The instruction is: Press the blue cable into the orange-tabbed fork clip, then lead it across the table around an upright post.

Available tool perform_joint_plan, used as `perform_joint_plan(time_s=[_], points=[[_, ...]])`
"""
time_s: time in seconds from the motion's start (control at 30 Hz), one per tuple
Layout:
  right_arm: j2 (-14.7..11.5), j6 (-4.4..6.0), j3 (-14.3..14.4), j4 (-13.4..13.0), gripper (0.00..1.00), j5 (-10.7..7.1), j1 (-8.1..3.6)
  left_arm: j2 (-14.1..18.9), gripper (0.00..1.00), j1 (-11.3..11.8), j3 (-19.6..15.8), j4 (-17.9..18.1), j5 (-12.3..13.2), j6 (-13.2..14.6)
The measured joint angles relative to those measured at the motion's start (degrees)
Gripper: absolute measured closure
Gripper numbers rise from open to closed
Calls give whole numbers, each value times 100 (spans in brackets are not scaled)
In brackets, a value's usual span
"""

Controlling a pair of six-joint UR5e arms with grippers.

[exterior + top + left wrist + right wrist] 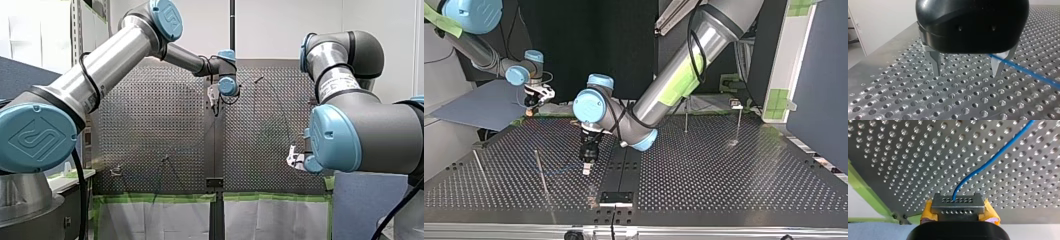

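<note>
Posts [542, 175], four upright — one blue cable [988, 162], clamped by right pincer [958, 206].

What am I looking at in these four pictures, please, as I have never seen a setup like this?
Two robot arms work at a perforated metal table. The front view looks from behind them; the top view faces them, so the sides swap. The other two pictures come from cameras on the wrists. My left gripper hangs open close over the table, with a blue cable running beside one finger. My right gripper clamps a small grey block, and that cable runs out of it. Thin upright posts stand on the table.
</note>
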Motion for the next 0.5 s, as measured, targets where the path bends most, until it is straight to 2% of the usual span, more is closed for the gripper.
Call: perform_joint_plan(time_s=[0.23,0.5], points=[[205,29,-20,-90,100,27,-59,0,0,2,0,-5,6,-1],[233,40,-35,-84,100,29,-71,0,0,2,0,-109,19,-137]])
